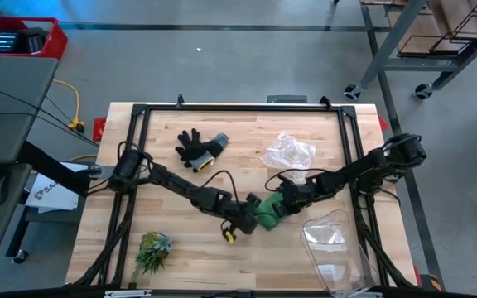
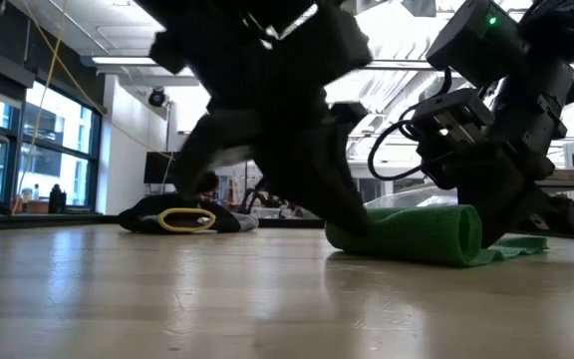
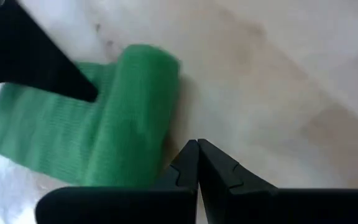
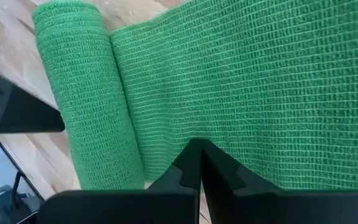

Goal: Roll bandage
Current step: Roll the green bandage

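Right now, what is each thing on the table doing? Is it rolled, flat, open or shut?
bandage: partly rolled, the rest a flat strip on the table.
left gripper: shut, tips beside the roll.
right gripper: shut, tips over the flat strip.
glove: lying flat, untouched.
plant tuft: lying near the table's front edge.
clear bag: crumpled, behind the arms.
clear container: lying at the table's front right.

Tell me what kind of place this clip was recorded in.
Probably a robotics lab or workshop in an office-like building. A wooden table in a black frame stands on a grey floor, with a wheeled metal rack nearby, and the low view shows large windows and ceiling lights behind.
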You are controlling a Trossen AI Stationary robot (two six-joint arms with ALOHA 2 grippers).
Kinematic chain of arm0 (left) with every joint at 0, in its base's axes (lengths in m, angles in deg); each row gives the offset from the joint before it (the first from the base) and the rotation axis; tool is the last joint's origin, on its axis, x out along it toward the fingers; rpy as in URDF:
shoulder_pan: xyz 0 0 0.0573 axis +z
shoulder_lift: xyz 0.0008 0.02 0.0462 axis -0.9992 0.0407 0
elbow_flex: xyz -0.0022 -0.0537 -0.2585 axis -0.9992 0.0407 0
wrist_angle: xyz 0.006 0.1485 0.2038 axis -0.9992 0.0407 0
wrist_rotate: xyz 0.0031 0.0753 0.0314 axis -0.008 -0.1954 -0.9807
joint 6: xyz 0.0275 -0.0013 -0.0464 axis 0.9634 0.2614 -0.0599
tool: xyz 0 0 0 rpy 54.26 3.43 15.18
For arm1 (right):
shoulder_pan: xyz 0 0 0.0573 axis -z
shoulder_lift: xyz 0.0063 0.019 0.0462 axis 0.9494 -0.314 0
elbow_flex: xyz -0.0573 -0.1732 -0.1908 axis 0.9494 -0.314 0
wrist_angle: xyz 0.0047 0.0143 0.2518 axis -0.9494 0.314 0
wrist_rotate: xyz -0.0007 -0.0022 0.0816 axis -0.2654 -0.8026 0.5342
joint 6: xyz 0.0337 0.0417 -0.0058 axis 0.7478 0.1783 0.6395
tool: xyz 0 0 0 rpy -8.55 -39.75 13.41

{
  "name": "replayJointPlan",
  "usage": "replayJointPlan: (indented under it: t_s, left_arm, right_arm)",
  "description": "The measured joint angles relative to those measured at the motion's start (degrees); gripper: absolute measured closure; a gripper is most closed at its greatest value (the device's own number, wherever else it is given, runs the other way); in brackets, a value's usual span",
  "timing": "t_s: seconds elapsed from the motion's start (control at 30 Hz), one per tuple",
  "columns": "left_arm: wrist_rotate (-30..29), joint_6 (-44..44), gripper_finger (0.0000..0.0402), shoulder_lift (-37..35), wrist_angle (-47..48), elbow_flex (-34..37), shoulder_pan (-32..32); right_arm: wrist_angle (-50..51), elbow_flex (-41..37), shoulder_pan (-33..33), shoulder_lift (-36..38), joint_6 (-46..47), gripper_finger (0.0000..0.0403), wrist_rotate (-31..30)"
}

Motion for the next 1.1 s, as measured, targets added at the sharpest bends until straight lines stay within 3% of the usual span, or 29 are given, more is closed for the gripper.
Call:
replayJointPlan:
  t_s: [0.53,1.1]
  left_arm:
    - [1.8,3.1,0.0401,1.1,-1.3,0.0,2.9]
    - [1.5,4.0,0.0402,3.1,-11.2,0.0,6.5]
  right_arm:
    - [1.3,0.0,0.7,0.3,0.0,0.0403,-2.0]
    - [0.8,-0.2,0.7,0.3,1.3,0.0403,-2.6]
